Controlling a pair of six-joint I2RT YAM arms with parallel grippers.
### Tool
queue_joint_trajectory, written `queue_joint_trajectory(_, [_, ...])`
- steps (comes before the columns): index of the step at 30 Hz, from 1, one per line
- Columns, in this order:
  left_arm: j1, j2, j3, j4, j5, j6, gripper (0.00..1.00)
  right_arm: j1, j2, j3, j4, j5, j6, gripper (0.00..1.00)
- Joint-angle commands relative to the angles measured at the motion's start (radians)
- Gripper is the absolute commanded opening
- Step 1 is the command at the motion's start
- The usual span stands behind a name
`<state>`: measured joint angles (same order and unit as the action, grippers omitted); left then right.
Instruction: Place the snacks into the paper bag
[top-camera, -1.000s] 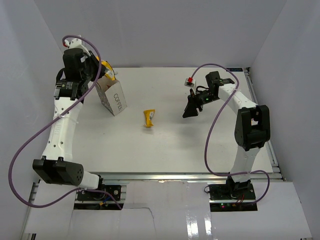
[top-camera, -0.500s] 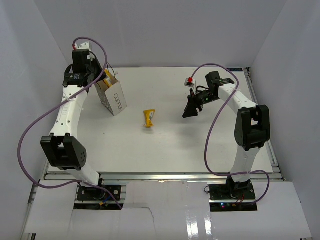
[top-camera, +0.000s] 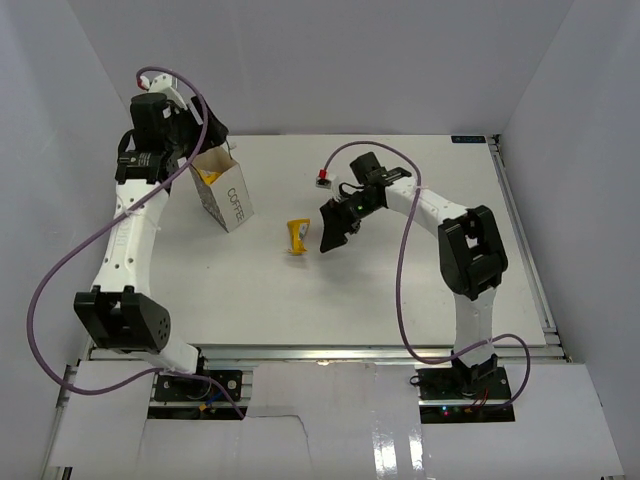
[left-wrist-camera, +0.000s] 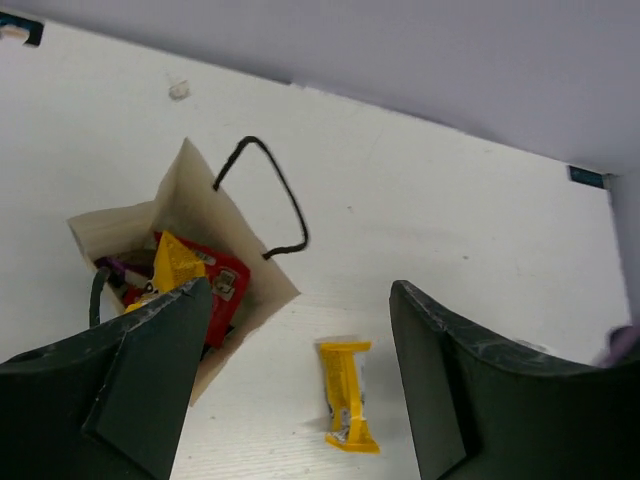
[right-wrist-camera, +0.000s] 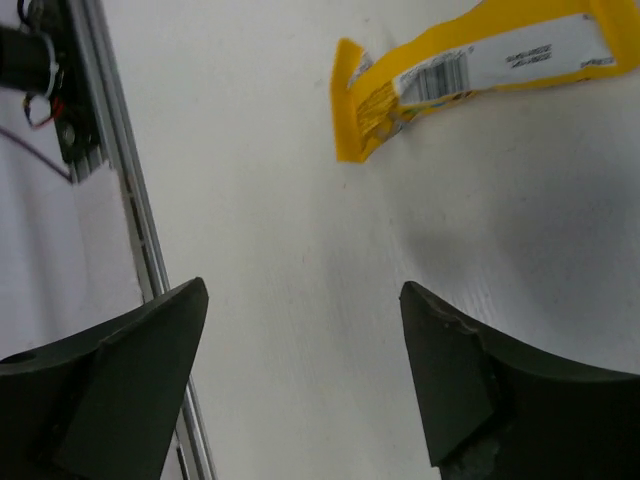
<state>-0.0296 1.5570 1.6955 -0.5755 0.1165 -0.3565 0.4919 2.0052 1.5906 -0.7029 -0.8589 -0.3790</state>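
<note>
The white paper bag (top-camera: 228, 197) with "COFFEE" lettering stands open at the back left of the table. In the left wrist view the paper bag (left-wrist-camera: 215, 225) holds a yellow packet (left-wrist-camera: 176, 264), a red pouch (left-wrist-camera: 226, 287) and something dark beside them. My left gripper (top-camera: 207, 138) hovers above the bag's mouth, open and empty (left-wrist-camera: 300, 288). One yellow oblong snack (top-camera: 298, 237) lies flat on the table to the right of the bag (left-wrist-camera: 347, 408). My right gripper (top-camera: 333, 232) hangs just right of that snack (right-wrist-camera: 480, 68), open with nothing between its fingers (right-wrist-camera: 302, 290).
The bag's thin dark handle (left-wrist-camera: 278, 195) arches up on its far side. Grey walls close off the table at the back and both sides. A metal rail (right-wrist-camera: 115, 170) runs along the table's near edge.
My left gripper has opened over the bag, and the yellow packet it carried now lies inside. My right arm has swung left to the yellow snack on the table, and its jaws stand wider.
</note>
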Motion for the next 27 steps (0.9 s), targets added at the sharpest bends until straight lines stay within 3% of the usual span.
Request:
queue_joint_trajectory(1, [0.003, -0.162, -0.025, 0.1, 0.132, -0.021, 0.83, 0.078, 0.035, 0.061, 0.207, 0.226, 0.352, 0.86])
queue_joint_trajectory(3, [0.003, -0.259, -0.127, 0.16, 0.176, -0.054, 0.86, 0.12, 0.09, 0.141, 0.194, 0.439, 0.515, 0.91])
queue_joint_trajectory(6, [0.003, -0.401, -0.247, 0.212, 0.198, -0.094, 0.9, 0.181, 0.139, 0.213, 0.177, 0.605, 0.646, 0.92])
queue_joint_trajectory(14, [0.003, -0.736, -0.575, 0.165, 0.146, -0.16, 0.94, 0.235, 0.274, 0.305, 0.184, 0.764, 0.752, 0.89])
queue_joint_trajectory(17, [0.003, -0.827, -0.62, 0.141, 0.117, -0.177, 0.98, 0.238, 0.311, 0.339, 0.197, 0.755, 0.741, 0.76])
queue_joint_trajectory(18, [0.003, -0.842, -0.622, 0.132, 0.108, -0.177, 0.98, 0.24, 0.314, 0.341, 0.203, 0.752, 0.736, 0.65])
queue_joint_trajectory(20, [0.003, -0.868, -0.622, 0.108, 0.091, -0.177, 0.98, 0.243, 0.313, 0.33, 0.21, 0.765, 0.715, 0.54])
queue_joint_trajectory(21, [0.005, -0.873, -0.623, 0.103, 0.088, -0.179, 0.98, 0.243, 0.305, 0.324, 0.212, 0.765, 0.71, 0.42])
queue_joint_trajectory(24, [0.003, -0.885, -0.639, 0.098, 0.086, -0.194, 0.98, 0.243, 0.291, 0.298, 0.215, 0.747, 0.669, 0.24])
queue_joint_trajectory(27, [0.003, -0.89, -0.649, 0.103, 0.092, -0.197, 0.98, 0.243, 0.259, 0.281, 0.235, 0.703, 0.585, 0.18])
